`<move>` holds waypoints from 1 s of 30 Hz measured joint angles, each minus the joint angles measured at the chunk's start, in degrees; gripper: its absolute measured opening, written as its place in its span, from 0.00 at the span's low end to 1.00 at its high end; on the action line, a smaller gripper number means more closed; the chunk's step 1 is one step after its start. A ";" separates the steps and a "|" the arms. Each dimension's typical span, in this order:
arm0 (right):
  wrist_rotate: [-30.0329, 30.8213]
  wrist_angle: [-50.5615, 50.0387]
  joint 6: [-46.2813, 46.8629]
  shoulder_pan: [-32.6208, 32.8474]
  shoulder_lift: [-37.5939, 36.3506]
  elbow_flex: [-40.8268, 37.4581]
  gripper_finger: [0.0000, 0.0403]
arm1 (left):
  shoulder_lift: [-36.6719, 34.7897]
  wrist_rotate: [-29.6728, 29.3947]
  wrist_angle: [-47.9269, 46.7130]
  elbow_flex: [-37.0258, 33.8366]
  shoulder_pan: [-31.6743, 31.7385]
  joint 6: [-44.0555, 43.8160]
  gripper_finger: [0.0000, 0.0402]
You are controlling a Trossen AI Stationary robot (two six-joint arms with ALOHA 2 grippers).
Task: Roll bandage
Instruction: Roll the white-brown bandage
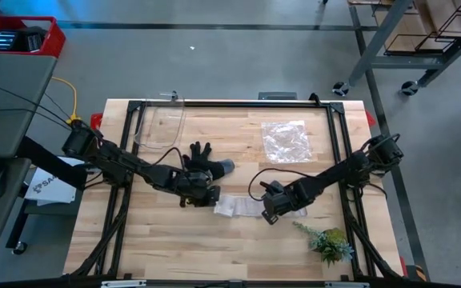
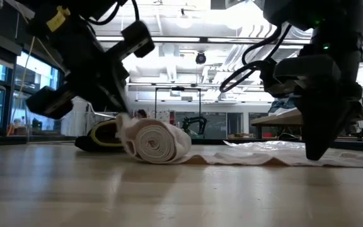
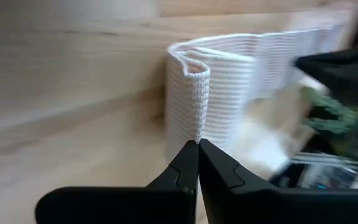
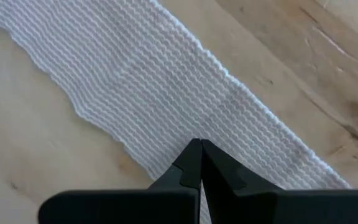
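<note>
**Bandage part-rolled, both tools down on the strip**

At the middle of the wooden tabletop (image 1: 158, 240), I found the bandage (image 1: 238, 207) lying as a white gauze strip between the two arms. Its end nearer the left arm was wound into a loose roll (image 2: 159, 144), which rested on its side on the wood; the unrolled length ran flat from it toward the right arm.

The left tool (image 1: 209, 194) was down at the roll. Its fingers (image 3: 185, 168) were together, tips meeting on a fold at the roll's outer edge, so I recorded it as clamped on the bandage.

The right tool (image 1: 271, 214) stood over the flat strip, fingers (image 4: 194, 163) together, tips pressed down onto the gauze. I could not tell whether cloth was pinched between them.

Beside the left arm lay a black-and-grey glove (image 1: 206, 158), just behind the roll. A crinkled clear plastic bag (image 1: 285, 141) lay well apart toward the far side. A small green plant sprig (image 1: 328, 242) lay near the right front corner.
</note>
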 joint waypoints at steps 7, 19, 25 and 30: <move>0.04 0.21 -0.61 -1.55 -0.11 0.08 0.00 | 0.07 -1.26 3.32 0.07 0.44 0.00 0.00; 0.04 0.23 -1.22 -1.90 -0.22 0.20 0.00 | 7.92 4.67 12.51 4.62 1.29 3.52 0.00; 0.04 0.24 -1.24 -1.88 -0.22 0.20 0.00 | 10.03 3.48 12.81 8.05 3.13 7.40 0.00; 0.07 0.28 -1.75 -1.86 -0.26 0.22 0.00 | 11.23 3.37 12.78 9.59 3.93 9.39 0.00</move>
